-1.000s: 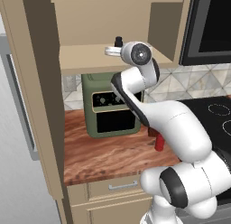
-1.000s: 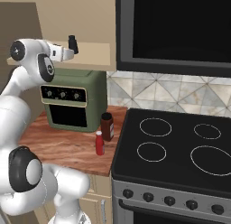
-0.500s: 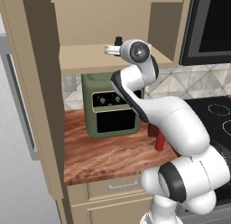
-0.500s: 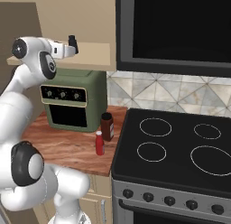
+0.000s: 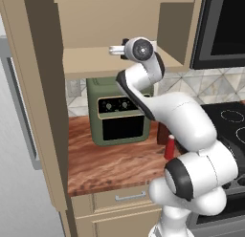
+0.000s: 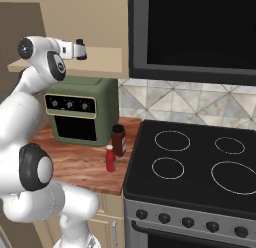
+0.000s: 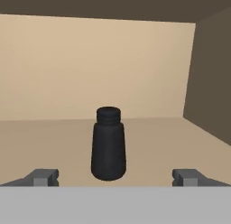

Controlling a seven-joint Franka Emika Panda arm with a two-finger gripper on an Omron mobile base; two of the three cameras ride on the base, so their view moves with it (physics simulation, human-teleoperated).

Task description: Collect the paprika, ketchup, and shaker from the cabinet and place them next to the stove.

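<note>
On the cabinet (image 7: 49, 83) shelf the small black shaker (image 7: 108, 144) stands upright, centred straight ahead of my gripper (image 7: 116, 178). The gripper is open, its fingertips (image 7: 43, 176) set wide on either side of the shaker and short of it, touching nothing. From the base, the gripper (image 5: 115, 50) (image 6: 80, 49) reaches level onto the cabinet (image 5: 86, 61) shelf. The dark paprika (image 6: 118, 140) jar and the red ketchup (image 6: 110, 158) bottle stand on the wooden counter just left of the stove (image 6: 200, 162). The ketchup (image 5: 169, 147) peeks out beside my arm.
An olive-green toaster oven (image 5: 119, 114) (image 6: 80, 117) sits on the counter (image 5: 105, 164) under the shelf. The cabinet's right inner wall (image 7: 212, 78) is close on that side. A dark microwave front (image 6: 195, 32) hangs above the stove. A tall tan panel (image 5: 38, 102) borders the left.
The hand has edged a little further in over the shelf. The jar and the bottle on the counter have stayed put.
</note>
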